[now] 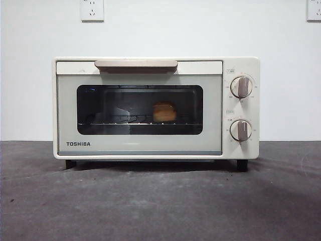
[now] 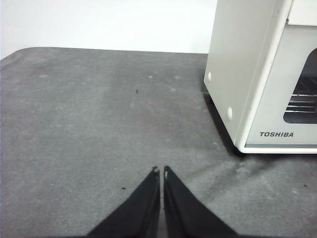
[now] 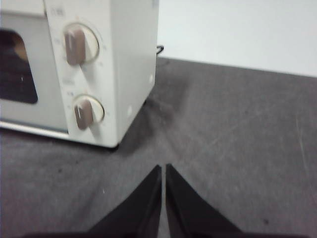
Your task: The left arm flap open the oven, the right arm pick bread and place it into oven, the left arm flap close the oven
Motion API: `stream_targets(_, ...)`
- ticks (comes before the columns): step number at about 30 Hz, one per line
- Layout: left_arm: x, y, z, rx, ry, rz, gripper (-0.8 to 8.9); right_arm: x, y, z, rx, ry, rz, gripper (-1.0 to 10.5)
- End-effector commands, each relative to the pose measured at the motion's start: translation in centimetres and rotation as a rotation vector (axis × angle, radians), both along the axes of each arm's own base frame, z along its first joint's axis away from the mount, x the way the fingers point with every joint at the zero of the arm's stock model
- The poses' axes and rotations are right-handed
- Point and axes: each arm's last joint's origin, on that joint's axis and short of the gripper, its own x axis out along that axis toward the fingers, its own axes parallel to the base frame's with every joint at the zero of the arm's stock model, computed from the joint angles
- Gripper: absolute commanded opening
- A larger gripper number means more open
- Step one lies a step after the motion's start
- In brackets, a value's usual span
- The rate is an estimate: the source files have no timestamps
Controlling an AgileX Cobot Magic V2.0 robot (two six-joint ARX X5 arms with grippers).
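Note:
The cream-white TOSHIBA oven (image 1: pixel 140 145) stands on the dark table with its door shut and the taupe handle (image 1: pixel 136 64) at the top. The golden-tan bread (image 1: pixel 164 112) sits on the rack inside, behind the dark glass window. My left gripper (image 2: pixel 162 171) is shut and empty, low over the table to the oven's left side (image 2: pixel 237 74). My right gripper (image 3: pixel 163 167) is shut and empty, off the oven's knob side (image 3: pixel 124 59). Neither gripper shows in the front view.
Two round knobs (image 1: pixel 242 87) (image 1: pixel 241 130) sit on the oven's right panel. A grey mat (image 1: pixel 160 201) covers the table in front. A white wall with sockets (image 1: pixel 92 10) is behind.

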Motion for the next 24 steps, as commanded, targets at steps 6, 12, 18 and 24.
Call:
stream_targets(6, 0.1, 0.0, -0.7, 0.010, 0.024, 0.005, 0.22, -0.1, -1.0, -0.7, 0.003, 0.050, -0.047, 0.1)
stream_targets(12, 0.1, 0.0, -0.7, 0.010, 0.024, 0.005, 0.22, 0.0, -1.6, -0.7, 0.014, 0.053, -0.110, 0.1)
stream_targets(18, 0.1, 0.0, -0.7, 0.010, 0.024, 0.005, 0.22, 0.0, -2.4, -0.7, 0.108, 0.063, -0.202, 0.1)
stream_targets(24, 0.1, 0.0, -0.7, 0.010, 0.024, 0.005, 0.22, 0.0, -2.8, -0.7, 0.123, 0.061, -0.245, 0.1)
